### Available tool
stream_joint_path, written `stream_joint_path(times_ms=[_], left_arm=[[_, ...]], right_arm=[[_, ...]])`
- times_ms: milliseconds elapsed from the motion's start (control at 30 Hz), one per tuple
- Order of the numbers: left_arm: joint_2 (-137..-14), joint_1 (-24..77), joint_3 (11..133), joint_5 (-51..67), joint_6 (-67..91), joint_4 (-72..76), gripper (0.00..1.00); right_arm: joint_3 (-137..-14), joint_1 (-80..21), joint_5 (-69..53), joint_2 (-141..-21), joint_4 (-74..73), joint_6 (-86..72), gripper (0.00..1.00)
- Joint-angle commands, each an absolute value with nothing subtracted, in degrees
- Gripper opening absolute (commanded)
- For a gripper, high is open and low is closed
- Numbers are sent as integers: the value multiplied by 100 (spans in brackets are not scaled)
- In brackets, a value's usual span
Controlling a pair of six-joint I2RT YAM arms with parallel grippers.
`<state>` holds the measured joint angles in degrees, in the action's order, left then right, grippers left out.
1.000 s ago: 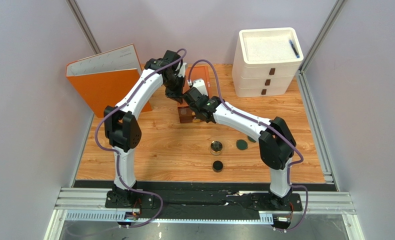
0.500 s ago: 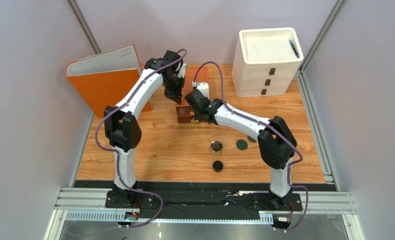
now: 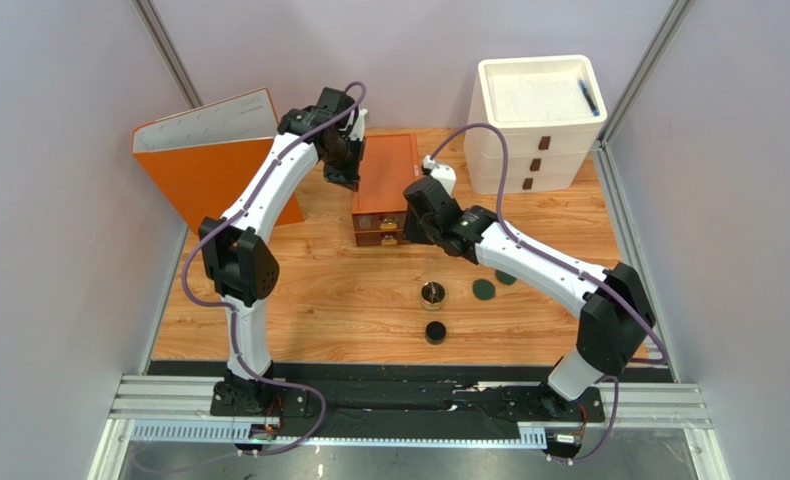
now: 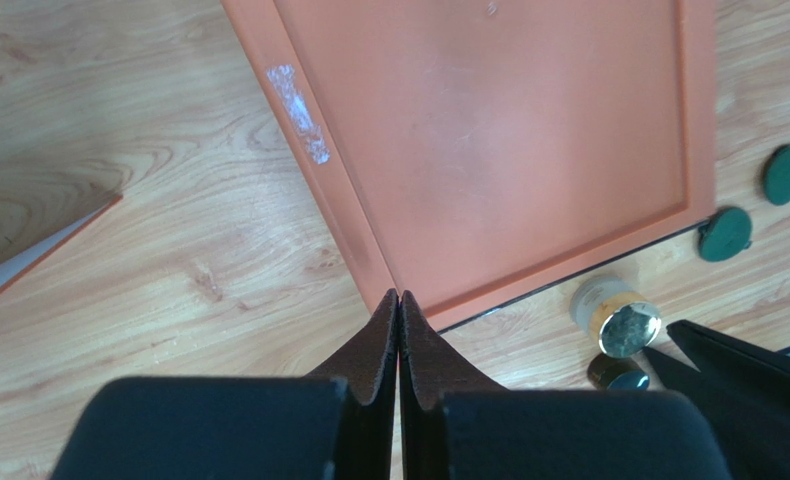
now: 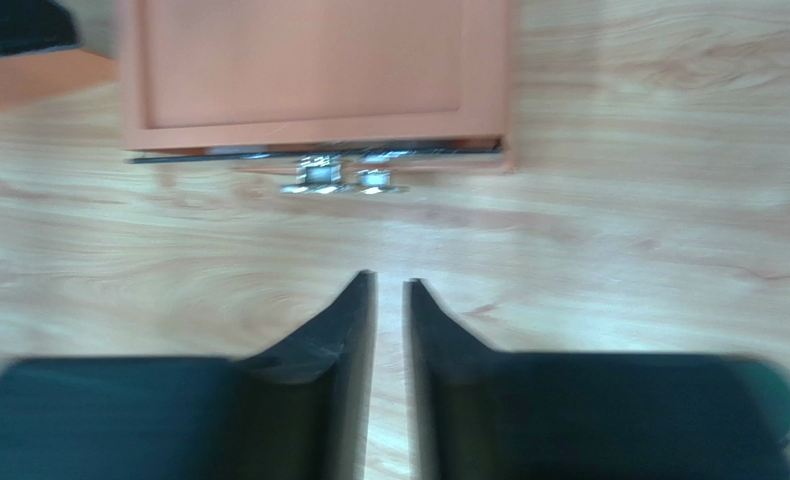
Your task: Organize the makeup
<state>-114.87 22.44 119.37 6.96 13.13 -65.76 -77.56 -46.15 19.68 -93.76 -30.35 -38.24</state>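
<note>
— Where's the makeup?
— On the counter (image 3: pixel 309 300): small black pot (image 3: pixel 435 331) nearest, gold jar (image 3: pixel 432 295) just behind it, dark green discs (image 3: pixel 484 290) to its right. All lie nearer than the right gripper (image 5: pixel 389 282).
— And the grippers?
— The right gripper is parted by a narrow gap and empty, facing the orange case (image 3: pixel 389 170) and its latches (image 5: pixel 339 178). Farther back, the left gripper (image 4: pixel 399 298) is pressed together and empty at the case's edge.

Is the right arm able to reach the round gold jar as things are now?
Probably yes. The round gold jar stands uncovered on the table, close to the right gripper, which holds nothing, and nothing lies between them.
</note>
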Motion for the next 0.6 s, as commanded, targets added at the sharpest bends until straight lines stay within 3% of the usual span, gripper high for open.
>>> stream_joint_path(times_ms=[0, 67, 133, 567], left_arm=[[-11452, 2224, 12427, 922, 1380, -6337, 0], [-11654, 2224, 12576, 1019, 1415, -6346, 0], [-11855, 2215, 12839, 1081, 1468, -6363, 0], [-12691, 2092, 13500, 1362, 1687, -6513, 0]], right_arm=[[-7191, -4614, 1232, -8974, -2462, -4815, 38], [-6875, -4614, 1021, -8921, -2138, -5290, 58], [-6655, -4597, 634, -8956, -1873, -5727, 69], [-5432, -4052, -132, -9272, -229, -7908, 64]])
